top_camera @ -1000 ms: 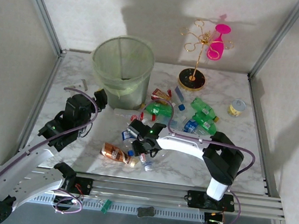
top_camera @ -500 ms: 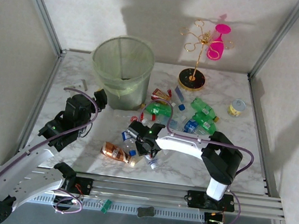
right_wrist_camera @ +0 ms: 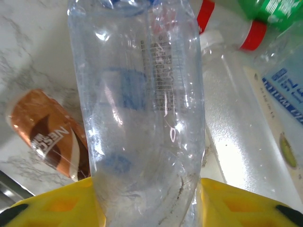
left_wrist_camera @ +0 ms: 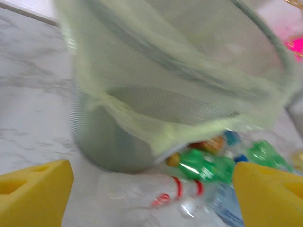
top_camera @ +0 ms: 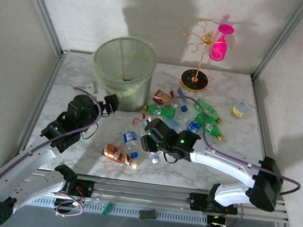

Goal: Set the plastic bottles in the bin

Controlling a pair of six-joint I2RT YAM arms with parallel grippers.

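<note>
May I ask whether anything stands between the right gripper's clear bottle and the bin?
Partly: the open left gripper sits close before the bin, just left of the straight line; loose bottles lie right of it.

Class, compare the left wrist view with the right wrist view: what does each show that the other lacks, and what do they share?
Left wrist view: the large round translucent grey-green bin with its pale liner, standing upright ahead of the left pincer, whose yellow fingers are wide apart. Right wrist view: a clear plastic bottle clamped in the shut right pincer, and a brown labelled container lying beside it. Both: the white marbled tabletop and green plastic bottles, though I cannot tell whether they are the same ones.
</note>
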